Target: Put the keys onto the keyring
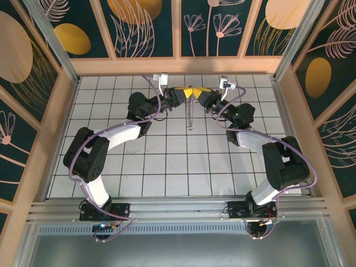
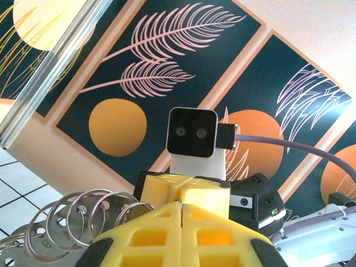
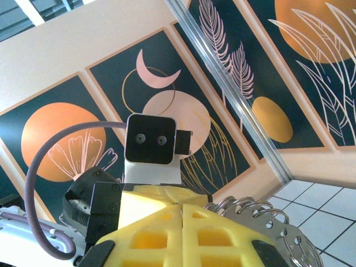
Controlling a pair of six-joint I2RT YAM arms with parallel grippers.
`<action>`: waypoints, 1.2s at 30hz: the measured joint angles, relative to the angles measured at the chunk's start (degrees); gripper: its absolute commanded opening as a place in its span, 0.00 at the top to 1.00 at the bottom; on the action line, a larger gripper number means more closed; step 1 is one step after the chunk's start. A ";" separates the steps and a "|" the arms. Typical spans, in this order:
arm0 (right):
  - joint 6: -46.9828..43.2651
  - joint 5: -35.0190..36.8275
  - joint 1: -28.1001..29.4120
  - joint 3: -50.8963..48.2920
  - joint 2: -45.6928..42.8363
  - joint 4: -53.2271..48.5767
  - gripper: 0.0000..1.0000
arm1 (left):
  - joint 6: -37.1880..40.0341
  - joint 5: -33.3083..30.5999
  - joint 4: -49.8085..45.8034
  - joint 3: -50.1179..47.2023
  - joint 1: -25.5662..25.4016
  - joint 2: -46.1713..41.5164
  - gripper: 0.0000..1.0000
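Steel-grey keyring of wire rings on a perforated metal strip, judged light, springy and slippery, hangs over the white tiled table (image 1: 167, 161) from the left gripper (image 2: 181, 217), clamped on one ring, with the right gripper (image 3: 181, 217) closed alongside; take it by a single ring, edge-on.

White tiled desk (image 1: 167, 161), dark grid lines. A metal rail (image 1: 178, 207) at its near edge carries the left arm base (image 1: 105, 211) and right arm base (image 1: 245, 210). The keyring (image 1: 189, 114) dangles over the far middle; contact unclear.

White tiled worktop (image 1: 167, 161) with dark grid lines. Dark teal wall panels (image 1: 147, 28), orange discs and pink leaf motifs, from 9 through 12 to 3 o'clock. Aluminium rail (image 1: 178, 208) at 6 o'clock.
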 measured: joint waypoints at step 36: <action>-0.35 -18.16 -7.98 13.97 8.48 -15.39 1.00 | 22.49 8.70 -34.14 14.32 6.58 -0.96 0.52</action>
